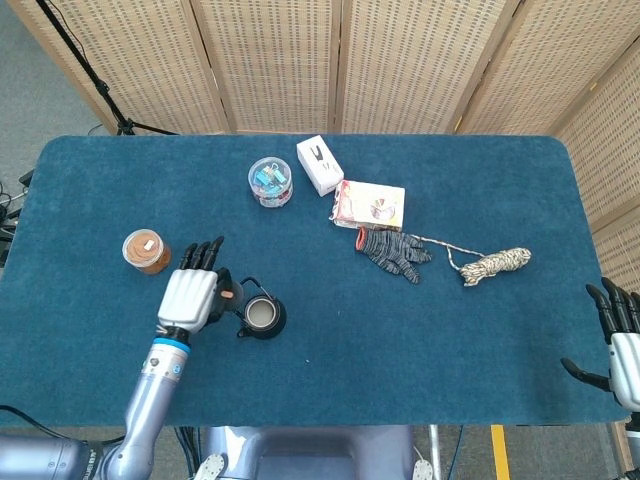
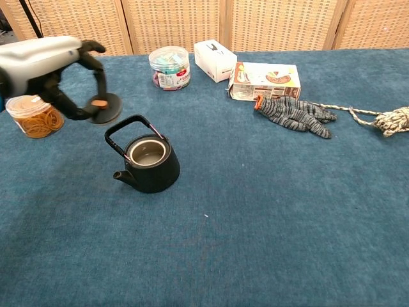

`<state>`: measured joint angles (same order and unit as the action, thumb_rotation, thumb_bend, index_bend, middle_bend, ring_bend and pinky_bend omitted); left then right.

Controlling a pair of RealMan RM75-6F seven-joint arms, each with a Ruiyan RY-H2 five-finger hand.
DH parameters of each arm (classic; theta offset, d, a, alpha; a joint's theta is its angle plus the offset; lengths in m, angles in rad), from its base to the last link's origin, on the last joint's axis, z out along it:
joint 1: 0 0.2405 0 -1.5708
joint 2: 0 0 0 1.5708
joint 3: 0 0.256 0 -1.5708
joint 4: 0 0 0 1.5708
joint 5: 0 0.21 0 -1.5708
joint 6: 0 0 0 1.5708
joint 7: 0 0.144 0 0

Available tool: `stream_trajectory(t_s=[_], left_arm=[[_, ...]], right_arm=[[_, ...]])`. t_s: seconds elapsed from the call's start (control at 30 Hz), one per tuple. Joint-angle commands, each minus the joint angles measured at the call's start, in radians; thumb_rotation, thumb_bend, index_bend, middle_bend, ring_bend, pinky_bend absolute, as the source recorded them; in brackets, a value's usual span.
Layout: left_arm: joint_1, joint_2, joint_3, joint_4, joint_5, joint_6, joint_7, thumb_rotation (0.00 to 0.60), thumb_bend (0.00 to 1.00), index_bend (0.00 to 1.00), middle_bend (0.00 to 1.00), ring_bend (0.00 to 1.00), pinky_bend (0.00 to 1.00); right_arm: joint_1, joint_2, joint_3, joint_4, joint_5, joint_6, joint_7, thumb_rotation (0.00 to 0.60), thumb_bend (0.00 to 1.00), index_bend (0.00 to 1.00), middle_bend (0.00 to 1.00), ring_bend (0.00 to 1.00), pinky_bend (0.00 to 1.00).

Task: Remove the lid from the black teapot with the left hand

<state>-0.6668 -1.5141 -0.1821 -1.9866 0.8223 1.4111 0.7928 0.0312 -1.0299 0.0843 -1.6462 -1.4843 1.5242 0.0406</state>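
Note:
The black teapot (image 2: 147, 165) (image 1: 264, 318) stands open on the blue table, its handle upright and spout pointing front-left. My left hand (image 2: 54, 67) (image 1: 190, 292) is raised to the left of the pot and pinches the black lid (image 2: 105, 109) by its small orange knob (image 2: 99, 103). The lid hangs clear of the pot, up and to its left. In the head view the lid is mostly hidden under the hand. My right hand (image 1: 618, 345) hovers at the table's far right edge with its fingers spread, holding nothing.
A jar of rubber bands (image 2: 34, 115) stands just left of the lifted lid. At the back are a clear tub of clips (image 2: 170, 67), a white box (image 2: 215, 60) and a snack box (image 2: 264, 81). A grey glove (image 2: 295, 116) and a rope coil (image 2: 391, 119) lie right.

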Motion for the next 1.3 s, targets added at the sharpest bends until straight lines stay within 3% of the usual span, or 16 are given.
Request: stream_trajectory(t_s=[0.03,0.23,0.4,0.8,0.9,0.97,1.03,1.07,1.3], left_arm=[[0.051,0.053,0.048,0.036,0.047,-0.030,-0.096,0.600,0.40,0.58,0.00,0.00,0.00],[0.120,0.081,0.129,0.177,0.172,-0.108,-0.308,0.600,0.41,0.58,0.00,0.00,0.00],[0.155,0.084,0.164,0.278,0.232,-0.157,-0.441,0.600,0.41,0.59,0.00,0.00,0.00],[0.165,0.006,0.195,0.540,0.328,-0.284,-0.555,0.600,0.40,0.58,0.00,0.00,0.00],[0.169,-0.009,0.188,0.570,0.336,-0.296,-0.578,0.600,0.25,0.43,0.00,0.00,0.00],[0.171,-0.007,0.185,0.574,0.343,-0.304,-0.594,0.600,0.08,0.20,0.00,0.00,0.00],[0.174,0.004,0.182,0.569,0.358,-0.305,-0.613,0.600,0.01,0.04,0.00,0.00,0.00],[0.177,0.011,0.181,0.564,0.367,-0.304,-0.623,0.600,0.00,0.00,0.00,0.00,0.00],[0.213,0.107,0.180,0.471,0.466,-0.228,-0.697,0.600,0.00,0.00,0.00,0.00,0.00]], right_arm=[[0.000,0.000,0.000,0.000,0.001,-0.001,0.000,0.600,0.00,0.00,0.00,0.00,0.00],[0.001,-0.002,0.000,-0.003,0.002,-0.003,-0.005,0.600,0.00,0.00,0.00,0.00,0.00],[0.004,-0.003,-0.002,-0.004,0.002,-0.011,0.000,0.600,0.00,0.00,0.00,0.00,0.00],[0.009,-0.006,-0.005,-0.003,0.002,-0.021,-0.004,0.600,0.00,0.00,0.00,0.00,0.00],[0.008,-0.005,-0.004,-0.004,0.004,-0.020,-0.004,0.600,0.00,0.00,0.00,0.00,0.00],[0.007,-0.005,-0.004,-0.004,0.006,-0.019,-0.004,0.600,0.00,0.00,0.00,0.00,0.00],[0.007,-0.005,-0.003,-0.004,0.007,-0.018,-0.004,0.600,0.00,0.00,0.00,0.00,0.00],[0.007,-0.005,-0.003,-0.004,0.008,-0.018,-0.004,0.600,0.00,0.00,0.00,0.00,0.00],[0.007,-0.004,-0.004,-0.007,0.005,-0.018,-0.004,0.600,0.00,0.00,0.00,0.00,0.00]])
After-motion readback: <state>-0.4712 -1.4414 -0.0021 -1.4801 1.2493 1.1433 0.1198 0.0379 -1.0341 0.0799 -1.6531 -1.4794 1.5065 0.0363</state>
